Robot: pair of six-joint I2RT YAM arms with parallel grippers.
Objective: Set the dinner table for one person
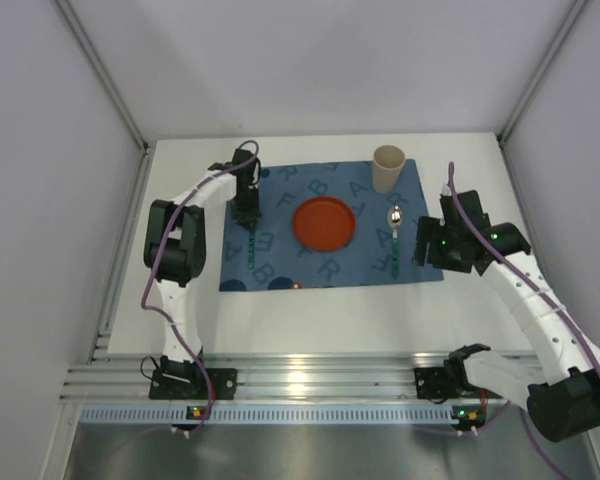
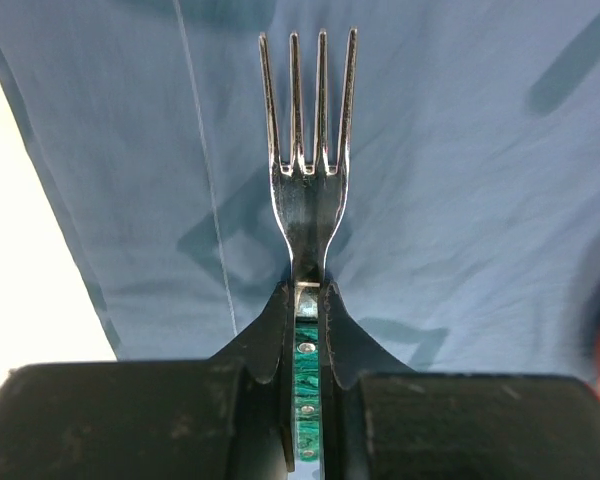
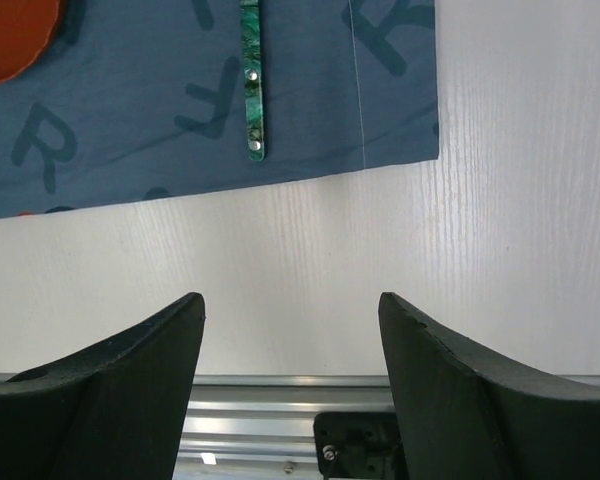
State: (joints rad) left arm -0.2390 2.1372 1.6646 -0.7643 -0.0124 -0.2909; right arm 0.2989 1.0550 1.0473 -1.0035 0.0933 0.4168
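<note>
The white dinner table (image 1: 320,315) carries a blue lettered placemat (image 1: 280,262). On the mat are an orange plate (image 1: 323,223), a beige cup (image 1: 387,168) at its far right, and a green-handled spoon (image 1: 393,240) right of the plate. My left gripper (image 1: 247,215) is over the mat's left part. In the left wrist view the left gripper (image 2: 307,292) is shut on the green handle of a steel fork (image 2: 308,190), tines pointing away just above the mat. My right gripper (image 1: 430,246) is open and empty beside the mat's right edge; the right wrist view shows it (image 3: 290,300) over bare table.
A ribbed aluminium rail (image 1: 300,380) runs along the table's near edge, with both arm bases on it. White walls enclose the left, right and far sides. The right wrist view shows the spoon's handle end (image 3: 251,100) and the mat's near right corner (image 3: 400,120).
</note>
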